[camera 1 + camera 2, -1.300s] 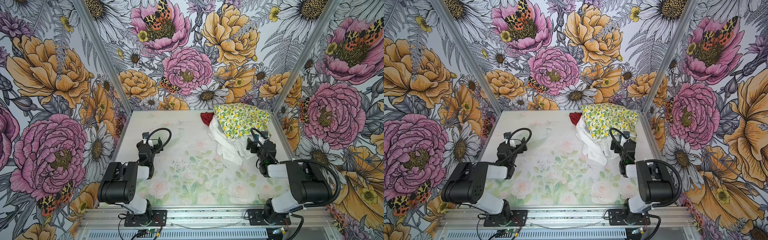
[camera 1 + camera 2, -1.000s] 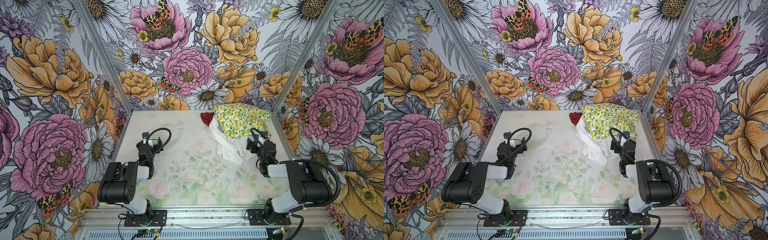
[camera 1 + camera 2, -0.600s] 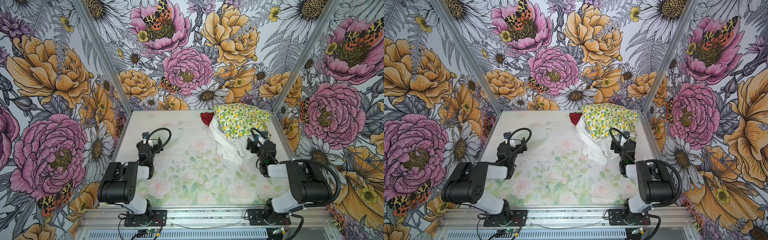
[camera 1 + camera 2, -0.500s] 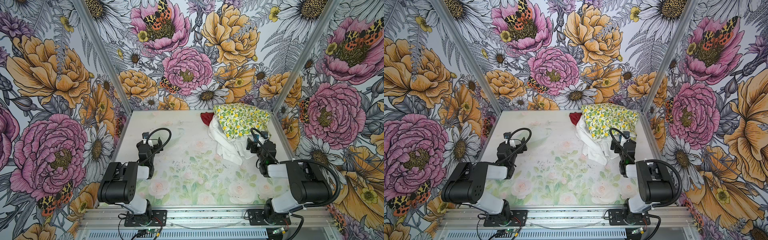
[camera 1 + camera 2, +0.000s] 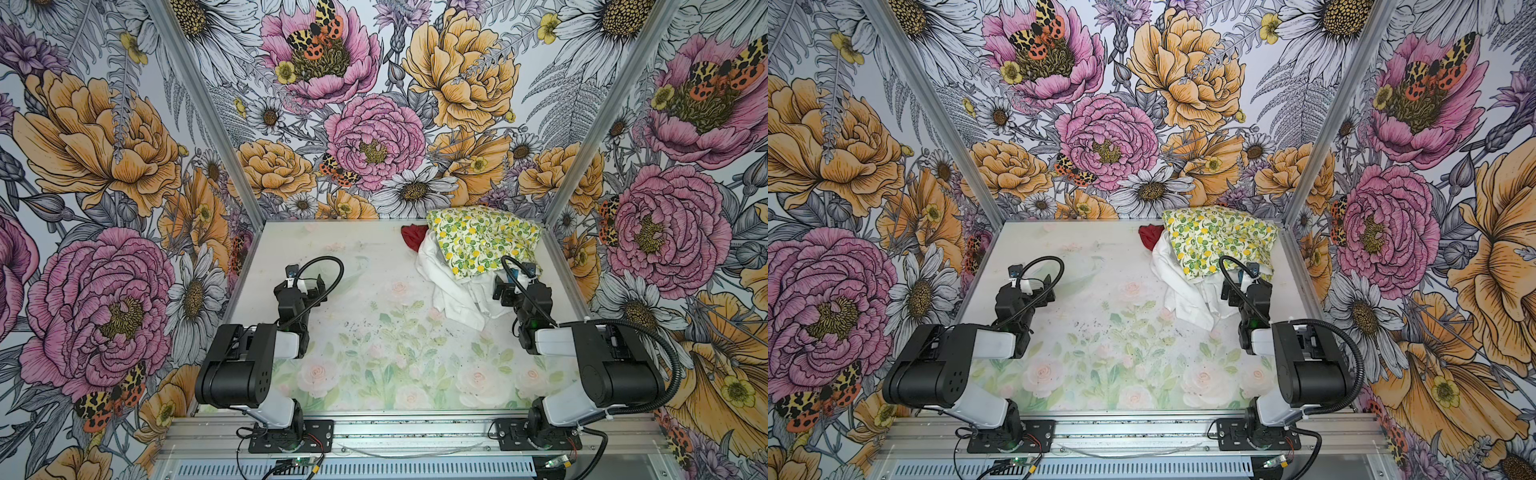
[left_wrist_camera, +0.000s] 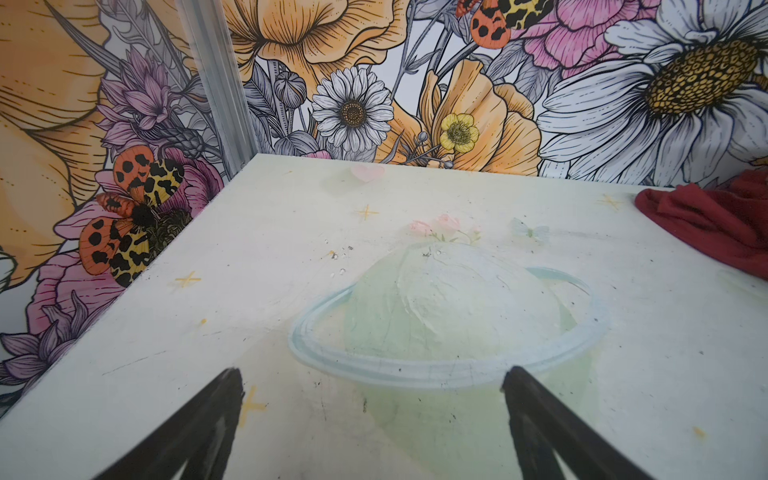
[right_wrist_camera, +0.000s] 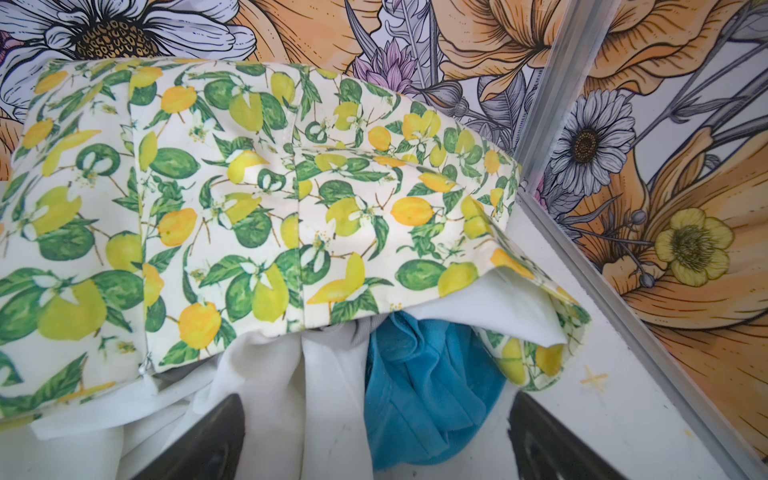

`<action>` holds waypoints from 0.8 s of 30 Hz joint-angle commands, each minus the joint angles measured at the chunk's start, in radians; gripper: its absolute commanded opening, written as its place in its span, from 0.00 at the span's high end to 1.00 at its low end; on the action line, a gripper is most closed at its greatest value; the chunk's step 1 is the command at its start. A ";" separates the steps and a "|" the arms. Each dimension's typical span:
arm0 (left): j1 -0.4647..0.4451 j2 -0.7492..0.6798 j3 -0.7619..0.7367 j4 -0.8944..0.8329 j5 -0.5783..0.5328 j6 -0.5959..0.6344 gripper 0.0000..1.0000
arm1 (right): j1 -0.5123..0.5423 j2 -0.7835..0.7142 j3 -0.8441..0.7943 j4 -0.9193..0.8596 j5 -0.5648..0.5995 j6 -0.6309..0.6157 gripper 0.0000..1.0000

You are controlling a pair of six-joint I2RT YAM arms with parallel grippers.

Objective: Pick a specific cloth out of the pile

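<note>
The pile lies in the far right corner of the table in both top views. On top of the pile is a lemon-print cloth (image 5: 482,237) (image 5: 1217,241). The white cloth (image 5: 449,286) (image 5: 1179,286) spills out from under it toward the table's middle. My right gripper (image 5: 513,278) (image 5: 1244,276) is open at the pile's near edge. In the right wrist view the right gripper (image 7: 378,401) has white cloth (image 7: 328,395) and a blue cloth (image 7: 424,382) lying between its fingers, ungripped. My left gripper (image 5: 305,282) (image 6: 372,376) is open over bare table on the left.
A red cloth (image 5: 413,237) (image 6: 715,224) sticks out at the pile's far left side. A sliver of grey cloth (image 7: 349,330) shows under the lemon-print cloth (image 7: 249,208). Flowered walls close in the table (image 5: 374,332) at the back and both sides.
</note>
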 commanded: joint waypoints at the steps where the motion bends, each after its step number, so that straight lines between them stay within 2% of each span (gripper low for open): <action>1: -0.011 -0.003 0.008 0.031 -0.031 0.017 0.01 | -0.006 -0.002 0.005 0.019 -0.005 -0.006 0.01; 15: 0.008 -0.003 0.017 0.015 0.002 0.008 0.01 | -0.008 -0.002 0.006 0.020 -0.004 -0.004 0.01; 24: -0.022 -0.009 0.003 0.032 -0.053 0.022 0.01 | -0.005 -0.026 -0.064 0.128 -0.004 -0.007 0.01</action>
